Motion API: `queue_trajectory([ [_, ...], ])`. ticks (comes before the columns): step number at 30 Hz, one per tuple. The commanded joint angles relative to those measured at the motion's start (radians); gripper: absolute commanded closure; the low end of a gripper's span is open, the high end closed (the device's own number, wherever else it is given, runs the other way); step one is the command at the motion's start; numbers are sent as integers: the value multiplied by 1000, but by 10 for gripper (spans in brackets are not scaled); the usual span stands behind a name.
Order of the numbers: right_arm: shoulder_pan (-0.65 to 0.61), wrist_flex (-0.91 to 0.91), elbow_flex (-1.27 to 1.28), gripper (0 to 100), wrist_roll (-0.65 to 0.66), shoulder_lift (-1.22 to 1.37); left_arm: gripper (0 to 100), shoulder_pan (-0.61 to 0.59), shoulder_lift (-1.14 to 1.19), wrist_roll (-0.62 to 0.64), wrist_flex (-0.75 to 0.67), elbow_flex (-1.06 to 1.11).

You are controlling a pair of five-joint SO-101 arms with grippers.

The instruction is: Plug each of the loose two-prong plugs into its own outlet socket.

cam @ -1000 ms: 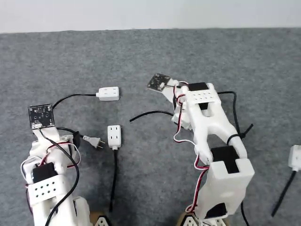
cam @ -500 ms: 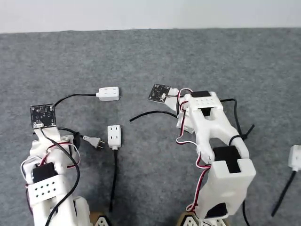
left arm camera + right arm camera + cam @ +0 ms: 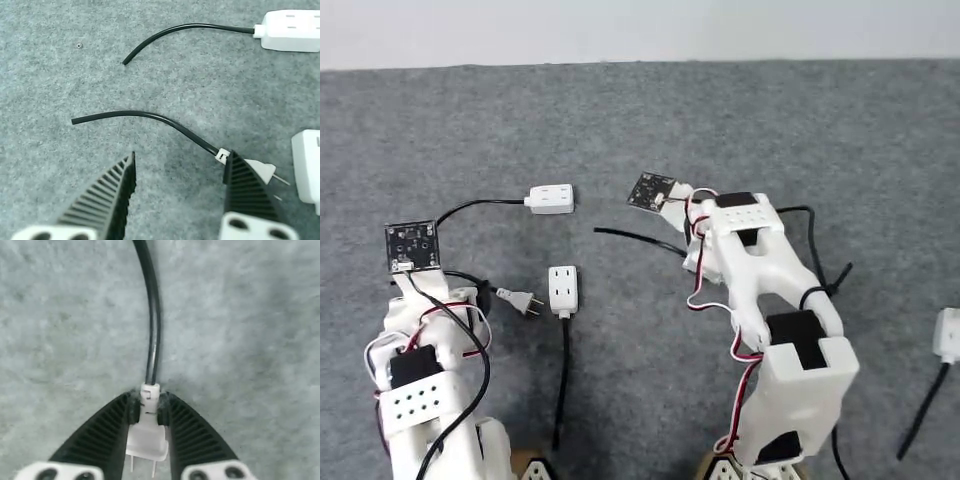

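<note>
My right pincer (image 3: 148, 404) was clenched on the held plug (image 3: 146, 437), pinching its white body just behind the collar where the black cord (image 3: 152, 315) leaves it. The cord ran straight out past my fingertips. The two prongs pointed back toward my own wrist, not out toward any socket. I judged that grip good for carrying and poor for inserting. To do this step well, the prongs would have to face outward, so I would need to set the plug down and take it again from the cord end, or turn it against the grey mat (image 3: 650, 130).

My left pincer (image 3: 180, 185) was released, jaws wide apart, low over the loose plug (image 3: 250, 167). One toothed finger (image 3: 242, 182) covered part of that plug's body. It lay flat on the mat with its prongs aimed at the near outlet socket (image 3: 563, 288), just beside it but not touching.

The far outlet socket (image 3: 550, 199) lay beyond on its own lead, and a third outlet socket (image 3: 948, 333) sat at the table's right edge, well apart.

For the loose plug, I thought the sound way was to close squarely on its flat sides. I would hold it level and slide it along the mat into the slots while the socket was braced, since a free socket would likely skid away.
</note>
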Motion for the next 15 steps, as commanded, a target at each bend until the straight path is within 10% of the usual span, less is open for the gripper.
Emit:
queue_trajectory([
  [1, -10, 35, -77, 991, -28, -48, 731, 0, -20, -14, -29, -8],
  [15, 12, 61, -127, 876, 140, 74, 731, 0, -20, -14, -29, -7],
])
